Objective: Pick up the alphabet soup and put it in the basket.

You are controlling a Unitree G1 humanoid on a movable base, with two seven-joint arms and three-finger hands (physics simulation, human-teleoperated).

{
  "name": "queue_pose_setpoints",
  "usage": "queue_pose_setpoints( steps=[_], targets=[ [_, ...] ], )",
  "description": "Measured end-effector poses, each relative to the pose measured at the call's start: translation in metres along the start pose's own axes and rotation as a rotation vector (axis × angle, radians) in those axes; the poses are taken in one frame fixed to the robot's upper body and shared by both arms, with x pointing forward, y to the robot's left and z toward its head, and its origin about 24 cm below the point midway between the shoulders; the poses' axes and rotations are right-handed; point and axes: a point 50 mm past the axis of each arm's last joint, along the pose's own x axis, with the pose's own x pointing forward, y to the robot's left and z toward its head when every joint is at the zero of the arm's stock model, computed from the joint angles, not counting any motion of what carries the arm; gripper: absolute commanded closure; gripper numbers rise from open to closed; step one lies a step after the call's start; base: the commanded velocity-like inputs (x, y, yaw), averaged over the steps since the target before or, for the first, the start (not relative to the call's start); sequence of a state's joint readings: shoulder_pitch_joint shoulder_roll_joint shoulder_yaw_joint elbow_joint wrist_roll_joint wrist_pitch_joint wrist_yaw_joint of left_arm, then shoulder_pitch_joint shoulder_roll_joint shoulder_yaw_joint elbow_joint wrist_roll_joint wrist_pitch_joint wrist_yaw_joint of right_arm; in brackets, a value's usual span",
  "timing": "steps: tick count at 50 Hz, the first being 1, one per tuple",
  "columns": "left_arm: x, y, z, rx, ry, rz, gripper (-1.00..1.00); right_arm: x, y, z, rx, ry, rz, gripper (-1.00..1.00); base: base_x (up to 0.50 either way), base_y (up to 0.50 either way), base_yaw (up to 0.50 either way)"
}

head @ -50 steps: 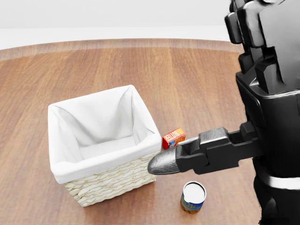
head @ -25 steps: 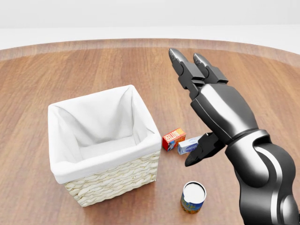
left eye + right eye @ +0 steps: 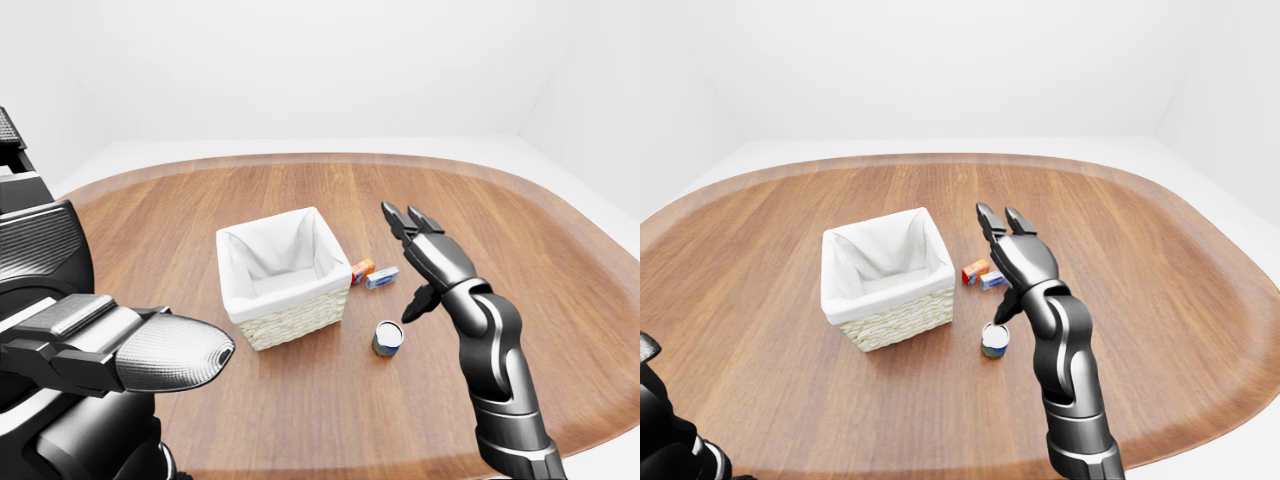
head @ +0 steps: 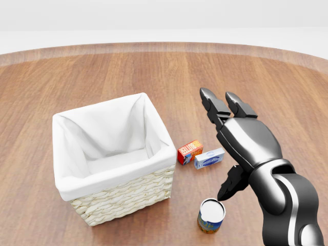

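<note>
Just below the spread right hand stands the alphabet soup can, untouched; the lined wicker basket sits to its left. Left hand: empty.

Spread right hand above soup can

No text can be read anywhere in these views. The small orange box beside the basket carries pale lettering on its upper face, too blurred to make out. The light blue and white box next to it shows a darker blue patch with no legible words. The can has a band of blue, green and orange print round its side, but no letters or brand resolve there, and its white lid is blank
</note>
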State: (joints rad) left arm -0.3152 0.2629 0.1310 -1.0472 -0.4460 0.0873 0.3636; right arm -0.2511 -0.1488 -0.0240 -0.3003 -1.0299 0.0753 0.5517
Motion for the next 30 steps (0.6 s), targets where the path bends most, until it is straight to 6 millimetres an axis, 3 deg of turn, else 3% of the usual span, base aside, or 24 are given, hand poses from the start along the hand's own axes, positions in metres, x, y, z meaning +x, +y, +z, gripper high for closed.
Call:
queue_pose_setpoints(
  steps=[30],
  targets=[
    [0.001,0.0,0.0,-0.006,0.001,0.006,-1.0,-0.023,0.074,-0.022,-0.034,0.066,0.167,-1.0,0.0,0.0,0.0]
  ],
)
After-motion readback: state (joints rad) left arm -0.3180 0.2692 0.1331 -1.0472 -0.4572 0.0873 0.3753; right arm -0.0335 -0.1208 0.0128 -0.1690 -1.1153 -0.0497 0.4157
